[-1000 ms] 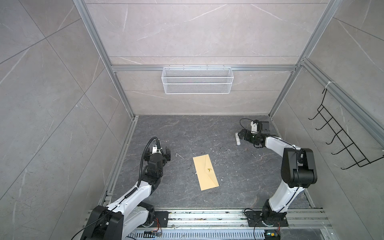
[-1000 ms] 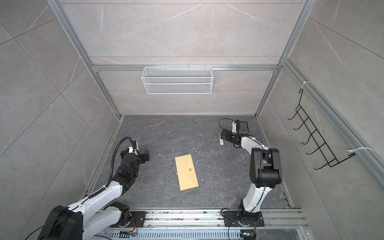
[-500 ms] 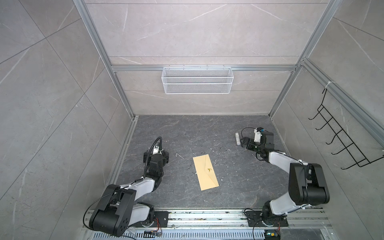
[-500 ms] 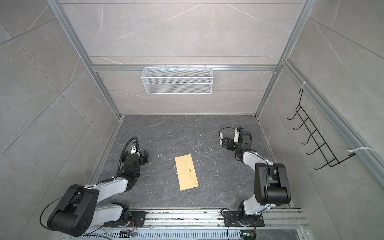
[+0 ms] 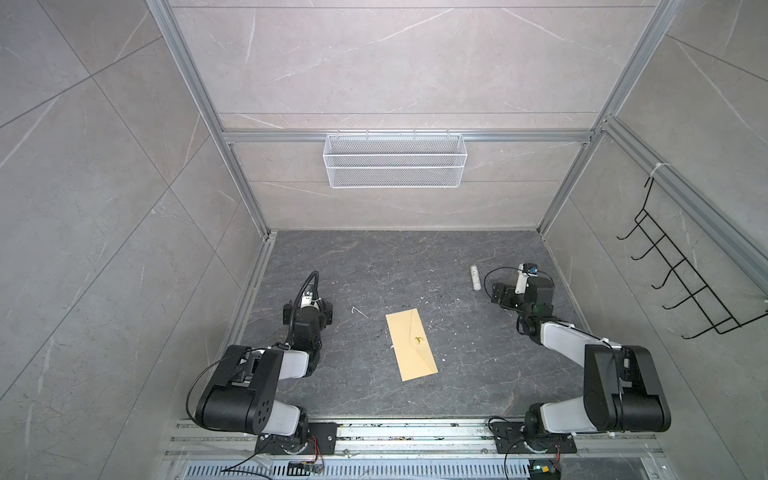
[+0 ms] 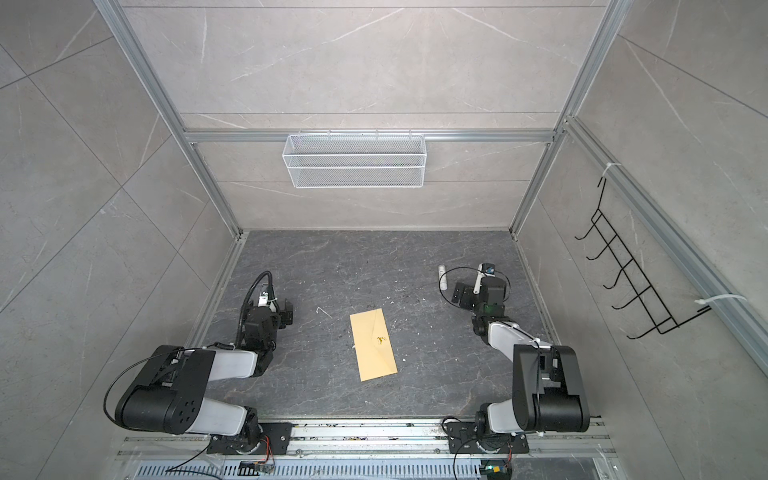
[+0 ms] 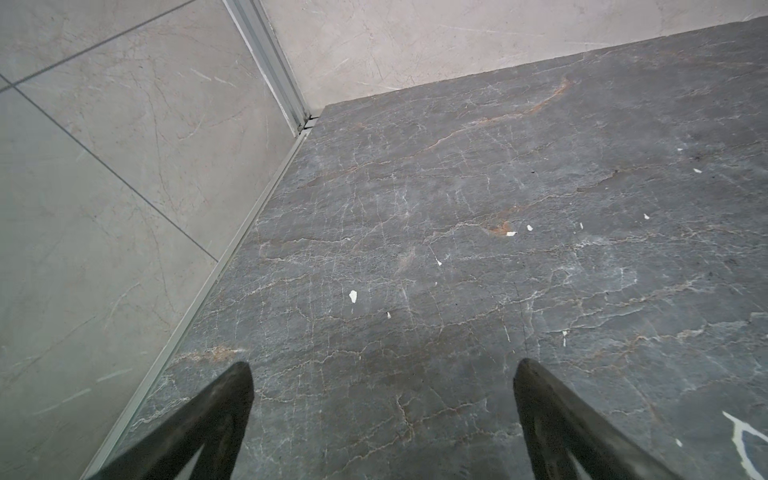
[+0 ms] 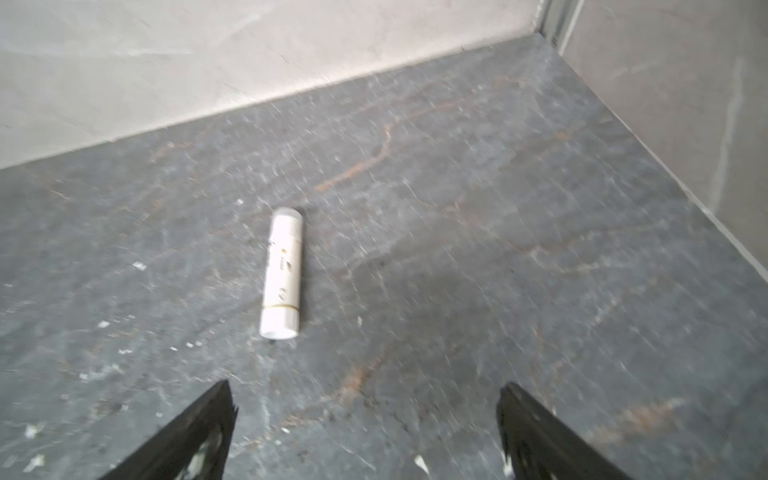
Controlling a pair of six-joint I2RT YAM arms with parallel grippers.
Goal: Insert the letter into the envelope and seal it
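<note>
The envelope (image 5: 411, 345) lies flat mid-table (image 5: 365, 257) with its flap folded down, between the two arms and touched by neither. The left gripper (image 7: 382, 370) sits low over bare table near the left wall, jaws spread wide and empty. The right gripper (image 8: 365, 386) is likewise spread and empty, near the glue stick (image 8: 282, 274) lying toward the back right.

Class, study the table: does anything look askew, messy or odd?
Yes. The envelope lies skewed to the table's edges, with a yellowish smear at its flap tip. Small white scraps litter the surface. The glue stick lies on its side near the right claw, which is open and empty.
</note>
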